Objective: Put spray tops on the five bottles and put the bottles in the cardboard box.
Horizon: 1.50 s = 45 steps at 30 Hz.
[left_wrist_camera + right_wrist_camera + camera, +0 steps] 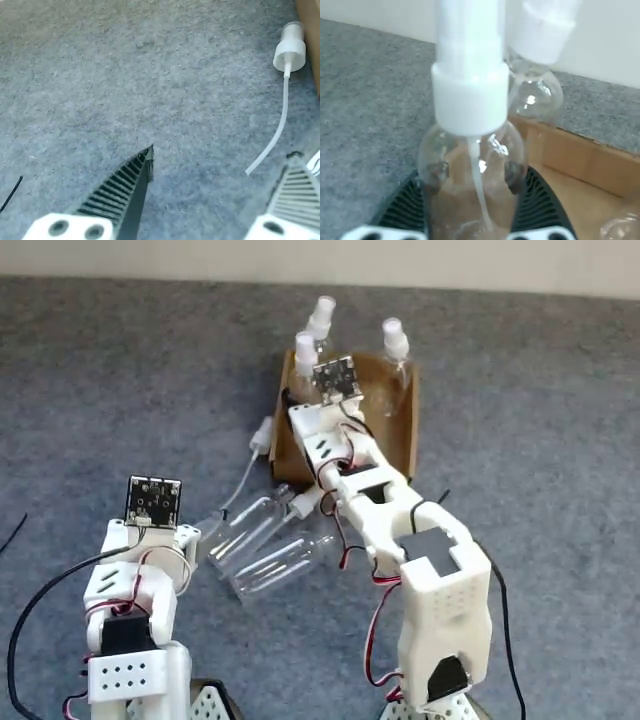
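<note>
Standing upright in the far left corner of the box [580, 155], the bottle [470, 195] has its long axis vertical and its top [470, 100] pointing straight up. The right gripper [472, 176] is clamped on its body from the near side, one jaw on each flank. Whether its base rests on the box floor is hidden, and I judge that a release turns on that. The jaws would part sideways and the arm back out nearward, away from the second bottle [535, 95] standing just beyond. Two lying bottles [245, 525] rest on the tabletop [100, 390] between the arms, slanting from near left to far right; I cannot tell whether either is capped. A loose top [290, 47] lies just left of the box, its tube trailing nearward. The left gripper [222, 152], spread wide and empty, hovers close by and is the nearer arm for these.
</note>
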{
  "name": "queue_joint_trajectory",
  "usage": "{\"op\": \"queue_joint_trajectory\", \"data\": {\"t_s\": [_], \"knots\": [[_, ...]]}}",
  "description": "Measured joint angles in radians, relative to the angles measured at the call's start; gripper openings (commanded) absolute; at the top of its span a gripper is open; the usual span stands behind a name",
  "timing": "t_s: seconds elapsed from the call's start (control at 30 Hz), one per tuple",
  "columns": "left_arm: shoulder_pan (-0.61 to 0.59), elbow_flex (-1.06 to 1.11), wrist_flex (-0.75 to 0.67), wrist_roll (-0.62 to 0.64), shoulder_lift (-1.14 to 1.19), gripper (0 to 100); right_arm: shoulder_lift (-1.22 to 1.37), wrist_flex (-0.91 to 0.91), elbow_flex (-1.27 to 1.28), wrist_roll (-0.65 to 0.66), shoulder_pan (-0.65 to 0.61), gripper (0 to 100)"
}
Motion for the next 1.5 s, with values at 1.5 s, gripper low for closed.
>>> {"op": "queue_joint_trajectory", "data": {"t_s": [1.5], "knots": [[0.0, 0.0, 0.0, 0.0, 0.0, 36, -0.051, -0.014, 0.107, 0.0, -0.018, 17.0]]}}
